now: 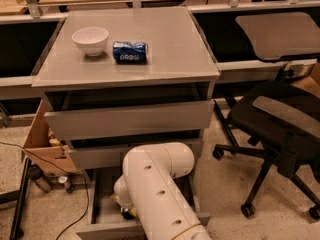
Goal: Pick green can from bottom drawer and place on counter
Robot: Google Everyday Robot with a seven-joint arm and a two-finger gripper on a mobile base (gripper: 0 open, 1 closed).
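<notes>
The grey counter (170, 49) fills the upper middle, with a black office chair (280, 119) at right. The white robot arm (155, 189) reaches from the bottom edge into the open bottom drawer (102, 211). A white bowl (90, 40) and a blue Pepsi can (130, 51) sit upper left on the counter. The gripper (124, 210) is inside the drawer, largely hidden, and its state cannot be told. The green can cannot be made out there.

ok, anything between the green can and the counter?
The gripper is down in the bottom drawer; the arm hides the green can. The upper drawers jut out above the lift path. On the counter, only a bowl and blue can, back left.
</notes>
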